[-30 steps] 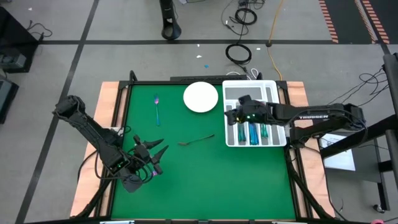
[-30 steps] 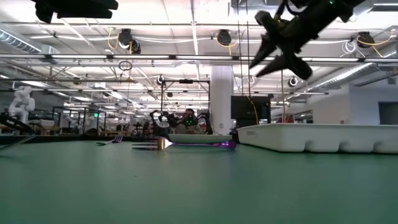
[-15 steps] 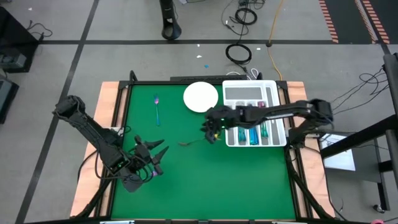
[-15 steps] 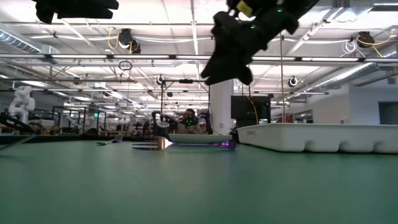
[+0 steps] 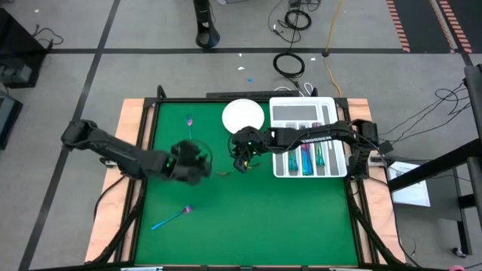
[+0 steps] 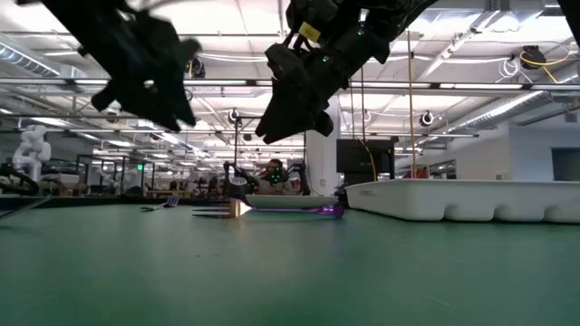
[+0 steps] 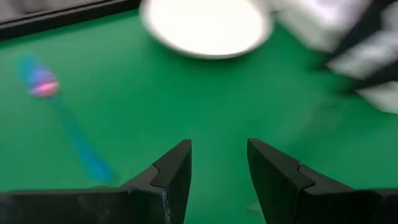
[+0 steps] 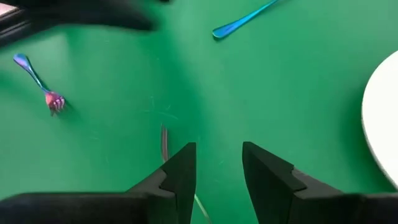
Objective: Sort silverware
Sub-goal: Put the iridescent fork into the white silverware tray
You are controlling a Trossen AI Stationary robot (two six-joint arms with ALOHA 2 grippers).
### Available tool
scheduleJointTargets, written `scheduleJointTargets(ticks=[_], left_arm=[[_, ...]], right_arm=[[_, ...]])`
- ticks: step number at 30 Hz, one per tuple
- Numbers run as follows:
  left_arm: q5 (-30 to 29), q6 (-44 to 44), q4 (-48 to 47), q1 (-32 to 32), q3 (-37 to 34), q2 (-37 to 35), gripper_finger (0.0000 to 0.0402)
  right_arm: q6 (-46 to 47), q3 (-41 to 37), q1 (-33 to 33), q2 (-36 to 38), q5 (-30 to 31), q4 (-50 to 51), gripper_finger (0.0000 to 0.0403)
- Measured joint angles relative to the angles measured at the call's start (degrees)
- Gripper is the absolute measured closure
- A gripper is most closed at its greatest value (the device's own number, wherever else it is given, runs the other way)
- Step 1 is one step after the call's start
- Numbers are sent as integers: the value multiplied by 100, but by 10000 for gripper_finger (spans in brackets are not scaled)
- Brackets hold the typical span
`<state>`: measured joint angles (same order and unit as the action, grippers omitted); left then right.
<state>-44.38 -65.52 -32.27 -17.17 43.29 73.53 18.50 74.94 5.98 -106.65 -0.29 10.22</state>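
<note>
**Right arm nears the mid-table fork**

Since the earlier pictures, both arms have shifted. One second ago the right gripper (image 5: 241, 156) stood over the white slotted tray (image 5: 337, 166); it has crossed out past the tray's edge and now hangs above the green table (image 5: 301, 218), near the white round plate (image 5: 242, 117). The left gripper (image 5: 197, 156), then parked at the near-left of the table, has swung inward and now sits just beside the right one. A blue-pink utensil (image 5: 170, 218) now lies where the left gripper formerly waited; it was not visible there before.

Gripper condition: both stand spread and empty, as the wrist views show clear gaps between the fingers.

Task items: a dull fork (image 5: 224, 173) lies just below and between the two grippers, appearing directly ahead of the right one in its wrist view. A blue-handled fork (image 5: 191, 129) lies beyond the left gripper, toward the plate side. Several pieces (image 5: 306, 160) already rest in the tray slots.

Judgement: sorting is partly done, with three loose pieces outstanding. With both arms near each other, collision is a risk.

Limits: the fork's far end is hidden under the right arm from above. The left wrist view is blurred. Height above the table is only roughly known.
</note>
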Motion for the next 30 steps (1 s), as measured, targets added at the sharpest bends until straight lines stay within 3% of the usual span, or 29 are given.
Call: scheduleJointTargets(ticks=[3,9,14,21,30], left_arm=[[391,26,-478,794,0,-60,245],[1508,1115,-512,2709,1,55,245],[2225,1481,-467,3993,-49,260,245],[2738,1821,-123,4753,-55,848,245],[2708,1921,104,4903,-24,1847,245]], right_arm=[[-219,0,-7,2,-2,-3,284],[-575,0,-12,2,-4,95,284],[-677,0,-146,2,0,300,284],[-965,-2,-507,4,-5,476,284],[-1035,-4,-863,4,22,560,284]])
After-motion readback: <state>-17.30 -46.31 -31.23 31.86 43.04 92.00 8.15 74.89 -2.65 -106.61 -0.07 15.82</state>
